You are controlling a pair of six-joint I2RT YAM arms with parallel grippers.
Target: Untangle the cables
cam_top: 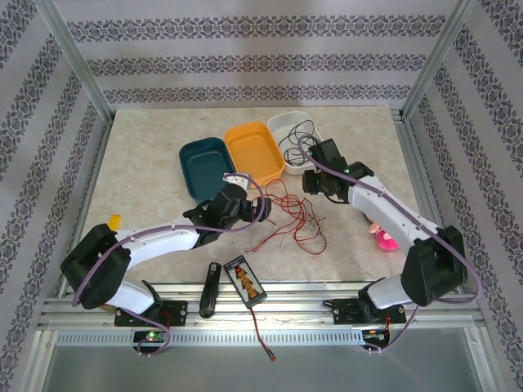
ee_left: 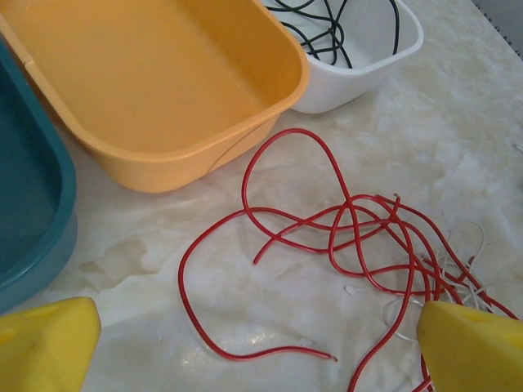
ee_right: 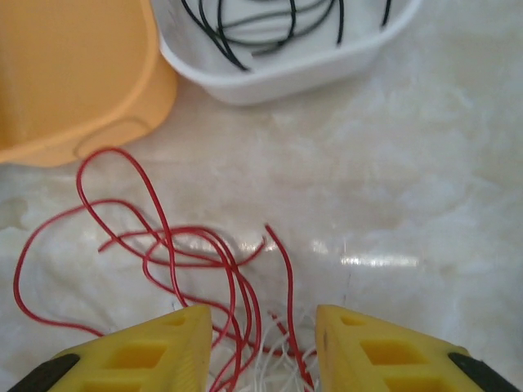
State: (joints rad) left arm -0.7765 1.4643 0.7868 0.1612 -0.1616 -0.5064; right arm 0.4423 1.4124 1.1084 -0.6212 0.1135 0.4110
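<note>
Left jaws wide apart, right part open, astride loosely looped red cable (ee_left: 181,282)

Red cable (ee_left: 244,184), black cable (ee_left: 395,28) — orange tray (ee_left: 163,73), white tray (ee_left: 351,90).

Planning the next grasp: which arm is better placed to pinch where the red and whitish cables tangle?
Probably right: the open right gripper straddles the red cable and whitish cable crossing; the open left gripper frames mostly loose red loops.
</note>
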